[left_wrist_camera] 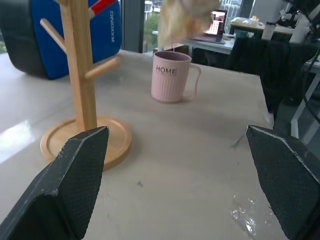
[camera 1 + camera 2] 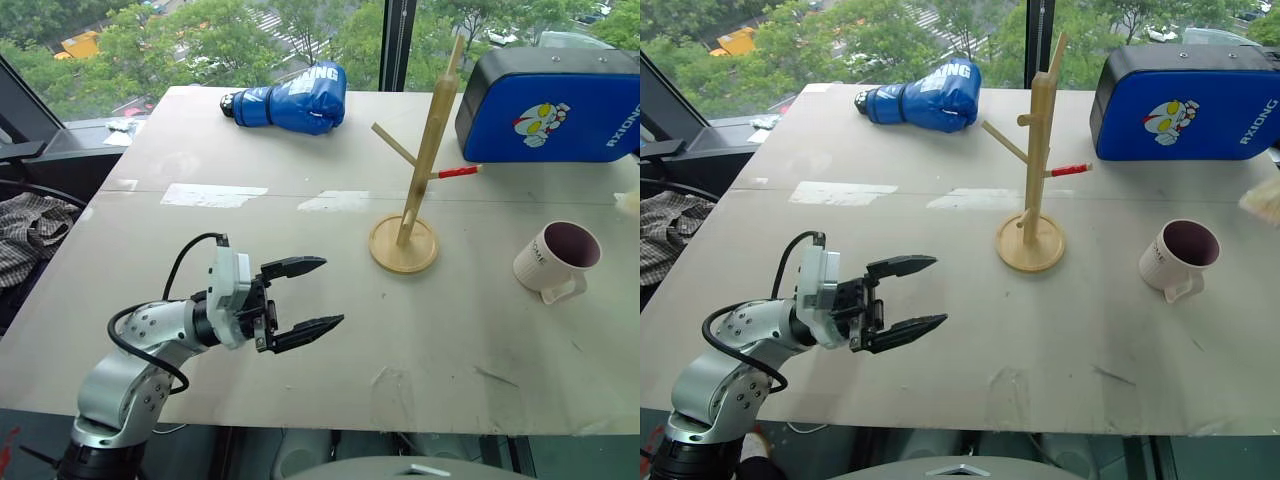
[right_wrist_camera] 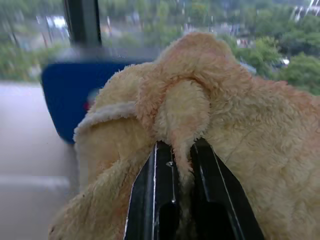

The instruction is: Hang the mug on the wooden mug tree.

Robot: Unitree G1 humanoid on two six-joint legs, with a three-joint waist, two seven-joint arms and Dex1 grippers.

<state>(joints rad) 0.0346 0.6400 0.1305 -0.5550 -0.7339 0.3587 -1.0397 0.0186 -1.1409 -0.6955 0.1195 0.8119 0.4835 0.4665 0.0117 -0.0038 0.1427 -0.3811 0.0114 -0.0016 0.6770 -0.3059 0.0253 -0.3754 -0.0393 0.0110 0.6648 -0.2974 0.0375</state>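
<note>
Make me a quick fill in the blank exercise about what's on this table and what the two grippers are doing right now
1. The mug stands ____ on the table, not yet on the wooden mug tree.
2. The right gripper is shut on a yellow ____.
3. The left gripper is ____ and holds nothing.
4. The boxing glove is ____ in colour.

Missing words: upright; towel; open; blue

head views overhead, wrist views close, perhaps level

A blue boxing glove (image 2: 290, 102) lies at the far side of a pale table (image 2: 330, 330). A blue padded case (image 2: 550, 105) with a cartoon figure stands at the far right. A fluffy yellow towel (image 3: 240, 115) hangs bunched.
</note>
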